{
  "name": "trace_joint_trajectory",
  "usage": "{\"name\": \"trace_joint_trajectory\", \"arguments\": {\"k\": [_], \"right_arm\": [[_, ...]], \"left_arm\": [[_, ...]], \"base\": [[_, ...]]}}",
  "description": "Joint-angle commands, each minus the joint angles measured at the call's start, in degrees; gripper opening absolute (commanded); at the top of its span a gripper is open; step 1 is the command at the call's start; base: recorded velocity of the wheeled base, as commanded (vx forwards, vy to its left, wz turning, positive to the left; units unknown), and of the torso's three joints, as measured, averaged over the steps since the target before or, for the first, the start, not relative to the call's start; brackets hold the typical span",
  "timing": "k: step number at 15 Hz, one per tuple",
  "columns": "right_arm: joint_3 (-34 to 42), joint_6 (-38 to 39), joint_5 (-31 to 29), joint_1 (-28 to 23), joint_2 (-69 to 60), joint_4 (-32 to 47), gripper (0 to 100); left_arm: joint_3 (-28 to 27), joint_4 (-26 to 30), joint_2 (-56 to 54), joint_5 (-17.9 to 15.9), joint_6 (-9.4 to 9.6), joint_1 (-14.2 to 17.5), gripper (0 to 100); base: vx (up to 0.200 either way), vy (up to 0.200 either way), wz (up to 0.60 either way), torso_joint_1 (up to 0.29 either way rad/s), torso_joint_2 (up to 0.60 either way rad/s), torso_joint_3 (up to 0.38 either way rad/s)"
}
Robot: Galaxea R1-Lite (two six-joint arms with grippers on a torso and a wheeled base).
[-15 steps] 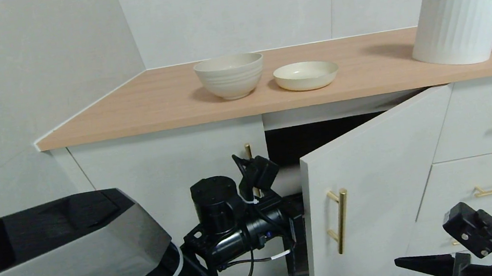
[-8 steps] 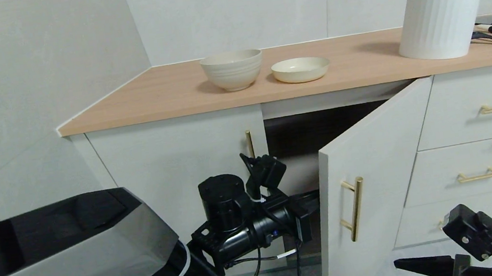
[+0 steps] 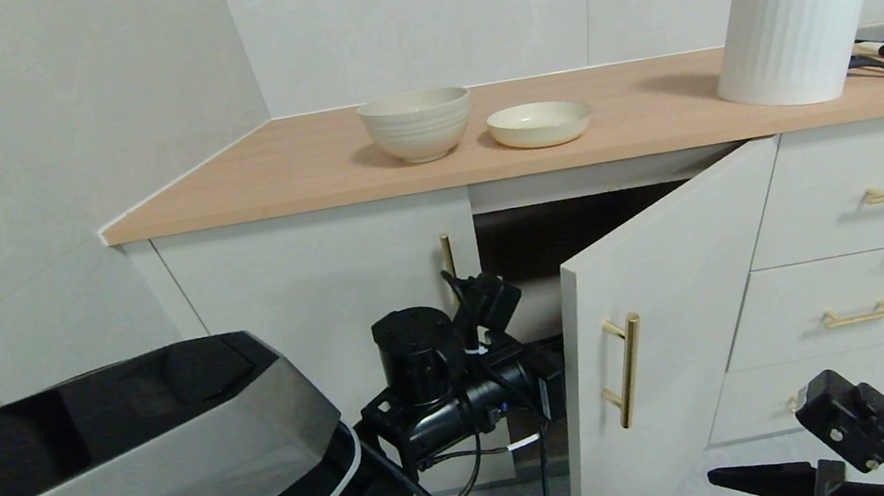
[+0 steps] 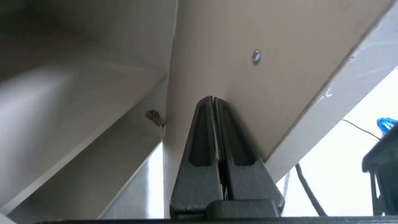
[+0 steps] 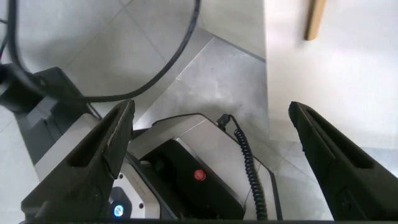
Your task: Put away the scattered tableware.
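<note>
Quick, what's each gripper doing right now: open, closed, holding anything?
Left gripper: closed, holding nothing.
Right gripper: open wide, holding nothing.

the countertop is being lit brightly and evenly from above. soft shadows are being cast leftward from the bowl, the plate and the ribbed container. the cupboard interior is being left in darkness. in the wrist views, a near panel is being blurred and the door front washed out.
</note>
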Motion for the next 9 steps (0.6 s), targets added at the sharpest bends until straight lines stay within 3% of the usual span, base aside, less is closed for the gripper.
{"name": "trace_joint_trajectory", "arguments": {"k": [1, 4, 9], "right_arm": [[0.02, 0.01, -0.01, 0.11, 0.11, -0.02, 100], [0.02, 0.01, -0.01, 0.11, 0.11, -0.02, 100], [0.02, 0.01, -0.01, 0.11, 0.2, -0.02, 100]], "left_arm": [[-0.13, 0.03, 0.04, 0.01, -0.08, -0.06, 0], [-0.22, -0.15, 0.13, 0.1, -0.17, -0.06, 0], [-1.45, -0.15, 1.09, 0.36, -0.17, -0.06, 0]], "base": [[0.0, 0.0, 0.0, 0.0, 0.0, 0.0], [-0.2, 0.0, 0.0, 0.005, 0.01, -0.001], [0.0, 0.0, 0.0, 0.0, 0.0, 0.0]]}}
